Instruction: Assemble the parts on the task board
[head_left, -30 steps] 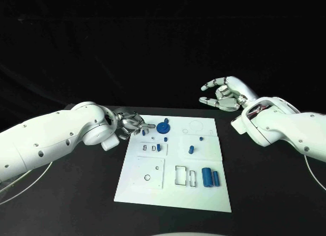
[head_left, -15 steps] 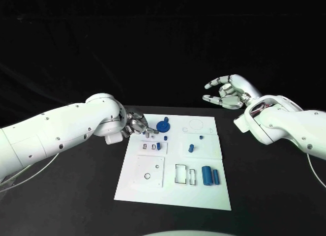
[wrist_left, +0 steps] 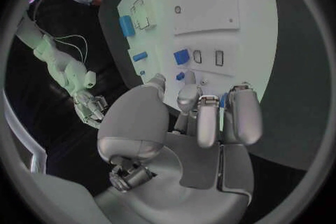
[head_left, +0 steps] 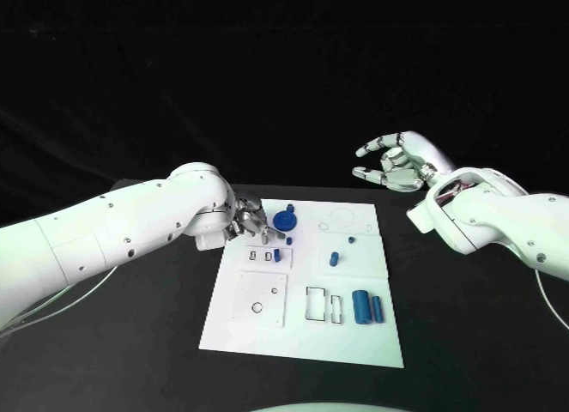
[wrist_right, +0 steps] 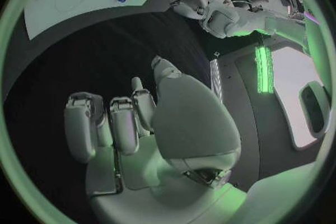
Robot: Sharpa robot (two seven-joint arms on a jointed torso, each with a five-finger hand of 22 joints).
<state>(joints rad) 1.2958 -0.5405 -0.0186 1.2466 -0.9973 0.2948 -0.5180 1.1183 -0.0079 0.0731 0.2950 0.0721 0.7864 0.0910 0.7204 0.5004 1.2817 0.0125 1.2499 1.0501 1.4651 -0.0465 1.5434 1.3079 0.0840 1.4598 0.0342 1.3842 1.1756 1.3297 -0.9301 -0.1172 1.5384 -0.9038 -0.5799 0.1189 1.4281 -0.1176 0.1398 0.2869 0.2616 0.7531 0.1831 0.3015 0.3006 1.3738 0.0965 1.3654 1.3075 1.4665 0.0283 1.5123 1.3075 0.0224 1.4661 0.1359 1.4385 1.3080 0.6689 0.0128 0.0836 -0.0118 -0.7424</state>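
The white task board (head_left: 262, 330) lies mid-table. My left hand (head_left: 246, 219) hovers over its far left corner, fingers curled down. In the left wrist view a small blue part (wrist_left: 223, 100) shows on the board past the fingertips (wrist_left: 207, 117), beside two empty slots (wrist_left: 208, 57). A blue gear (head_left: 286, 221) stands just right of that hand. Small blue parts (head_left: 335, 257) and two blue cylinders (head_left: 367, 308) lie further along the board. My right hand (head_left: 393, 163) is raised behind the board's far right corner, loosely bent, and holds nothing.
Black table (head_left: 482, 326) surrounds the board on all sides. Empty cut-outs (head_left: 320, 305) and a round hole (head_left: 257, 307) sit in the board's near half. My right arm (wrist_left: 63, 67) also appears in the left wrist view.
My left arm has swung in towards the board, carrying its hand slightly right over the far left corner. The right hand has barely moved.
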